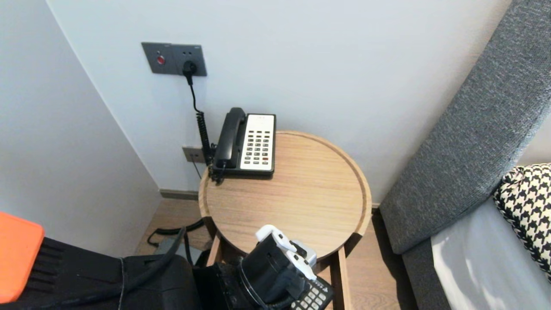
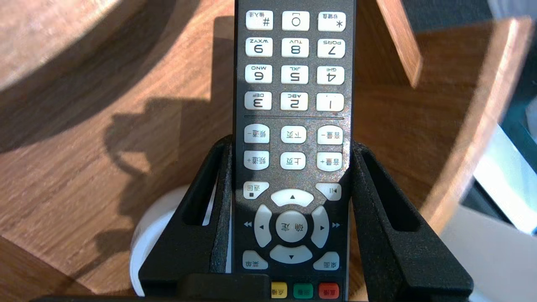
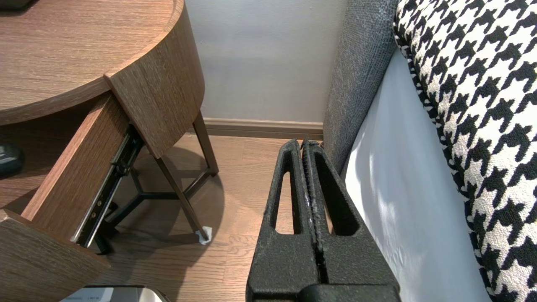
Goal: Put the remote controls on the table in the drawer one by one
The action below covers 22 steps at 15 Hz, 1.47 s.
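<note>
Black fingers of the left end effector (image 2: 291, 144) are clamped on the two long sides of a remote (image 2: 293, 88). Its buttons face up and its number keys stick out past the fingertips. The grip sits just below the bench's (image 1: 301, 193) front edge, over the drawer (image 2: 159, 126) pulled out from under the bench. The grasp looks made. The remote seems to hang clear of the drawer floor, is not yet set down anywhere, and none of it is on the bench top. A phone (image 1: 247, 142) stands at the bench's far edge, by the wall. The right end effector (image 3: 305, 144) is parked low to the right of the bench, fingers pressed together and empty, beside grey upholstery (image 1: 465, 142) and a houndstooth cushion (image 1: 529, 202).
</note>
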Motion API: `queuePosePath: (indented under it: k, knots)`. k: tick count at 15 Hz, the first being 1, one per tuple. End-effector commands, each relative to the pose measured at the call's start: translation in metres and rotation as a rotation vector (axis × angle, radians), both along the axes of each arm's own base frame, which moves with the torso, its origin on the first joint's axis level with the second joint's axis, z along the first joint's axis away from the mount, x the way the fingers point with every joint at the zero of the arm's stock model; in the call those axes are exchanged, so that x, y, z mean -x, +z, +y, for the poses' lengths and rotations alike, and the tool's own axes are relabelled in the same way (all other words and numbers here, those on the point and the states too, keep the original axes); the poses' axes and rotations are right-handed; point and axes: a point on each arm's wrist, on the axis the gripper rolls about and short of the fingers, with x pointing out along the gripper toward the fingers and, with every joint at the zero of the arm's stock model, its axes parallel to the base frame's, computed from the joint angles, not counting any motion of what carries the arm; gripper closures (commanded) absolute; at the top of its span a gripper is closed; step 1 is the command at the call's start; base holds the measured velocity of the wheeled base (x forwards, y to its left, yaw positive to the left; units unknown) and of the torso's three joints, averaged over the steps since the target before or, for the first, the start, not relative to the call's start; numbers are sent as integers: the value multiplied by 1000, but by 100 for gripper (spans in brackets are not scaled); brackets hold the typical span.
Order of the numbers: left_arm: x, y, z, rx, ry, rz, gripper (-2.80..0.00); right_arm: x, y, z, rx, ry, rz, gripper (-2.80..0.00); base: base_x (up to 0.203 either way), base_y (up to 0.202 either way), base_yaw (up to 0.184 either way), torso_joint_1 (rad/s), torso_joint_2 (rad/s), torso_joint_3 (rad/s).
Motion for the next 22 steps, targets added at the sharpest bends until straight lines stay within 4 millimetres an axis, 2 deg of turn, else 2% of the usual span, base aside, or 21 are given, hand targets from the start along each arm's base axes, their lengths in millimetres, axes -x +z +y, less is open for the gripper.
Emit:
queuePosePath:
  k: [1,12,22]
  knots:
    - [-2,-7,-5,-20,21,-2,0,-2,-7,0,-1,0,25,0,0,0,0,0,0,0]
    - [-11,-10,-24,50,120,-34,0,-2,-7,0,-1,0,24,0,0,0,0,0,0,0]
    - [-18,-19,-40,68,127,-45,0,-2,-7,0,0,0,25,0,0,0,0,0,0,0]
